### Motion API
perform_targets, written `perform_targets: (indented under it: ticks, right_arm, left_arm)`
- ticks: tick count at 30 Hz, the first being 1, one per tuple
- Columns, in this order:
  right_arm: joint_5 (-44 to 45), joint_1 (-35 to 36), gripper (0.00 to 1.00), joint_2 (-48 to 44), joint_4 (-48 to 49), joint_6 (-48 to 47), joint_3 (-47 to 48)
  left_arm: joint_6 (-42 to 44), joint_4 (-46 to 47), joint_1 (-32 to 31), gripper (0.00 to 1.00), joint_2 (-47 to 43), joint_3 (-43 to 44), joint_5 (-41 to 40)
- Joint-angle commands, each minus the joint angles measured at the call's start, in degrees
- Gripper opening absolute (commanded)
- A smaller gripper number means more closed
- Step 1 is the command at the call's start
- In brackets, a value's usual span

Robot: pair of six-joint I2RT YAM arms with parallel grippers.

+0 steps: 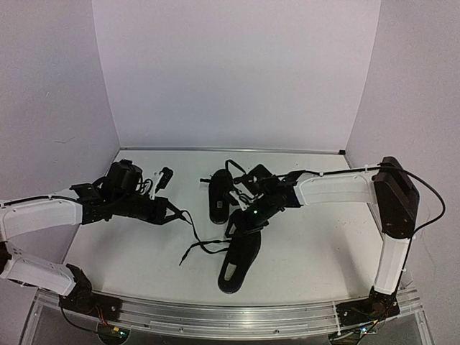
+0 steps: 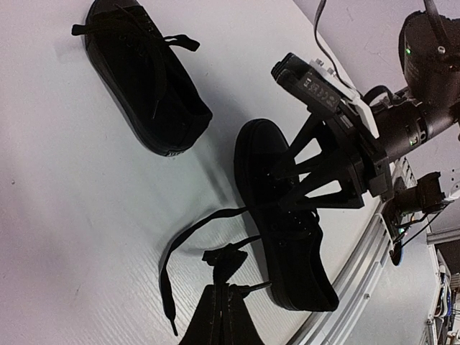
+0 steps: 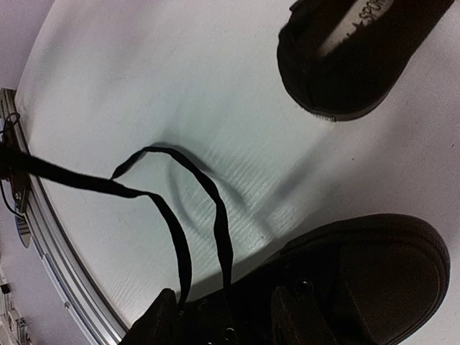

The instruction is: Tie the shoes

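Note:
Two small black shoes lie on the white table. The far shoe point(image 1: 218, 195) lies near the middle; it also shows in the left wrist view point(image 2: 147, 75) and the right wrist view point(image 3: 352, 57). The near shoe point(image 1: 240, 262) points away from me. My right gripper point(image 1: 242, 223) is open, its fingers point(image 3: 298, 316) straddling the near shoe's eyelet area point(image 3: 352, 280). My left gripper point(image 1: 175, 213) is to the left of that shoe, shut on one of its thin black laces point(image 2: 226, 259). A second lace point(image 2: 180, 244) curls loose on the table.
An aluminium rail point(image 1: 230, 316) runs along the table's near edge, close to the near shoe's heel point(image 2: 309, 287). White walls enclose the back and both sides. The right arm's wrist point(image 2: 338, 158) hangs over the near shoe.

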Motion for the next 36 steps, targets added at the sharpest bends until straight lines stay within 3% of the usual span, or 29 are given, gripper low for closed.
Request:
perform_targets:
  ticks: [1,14,23,29,36]
  right_arm:
    - [-0.9,0.3,0.42,-0.7,-0.9,-2.1,-0.9]
    - [-0.8,1.2,0.24,-1.3,-3.0,-4.2,-1.5]
    - [7.0,2.3,0.25,-1.2,-7.1,-5.7,-1.0]
    - [4.3,3.4,0.02,-2.7,-6.9,-7.2,-0.9]
    - [4.6,4.0,0.0,-8.0,-2.5,-7.7,-2.0]
  left_arm:
    - [0.9,5.3,-0.1,0.0,3.7,4.2,-0.4]
    - [2.4,7.2,-0.1,0.0,9.4,7.2,0.2]
    - [2.5,7.5,-0.1,0.0,10.7,7.7,0.8]
    - [2.3,7.4,-0.1,0.0,13.7,9.2,1.1]
    - [0.0,12.9,-0.1,0.0,18.4,10.2,6.9]
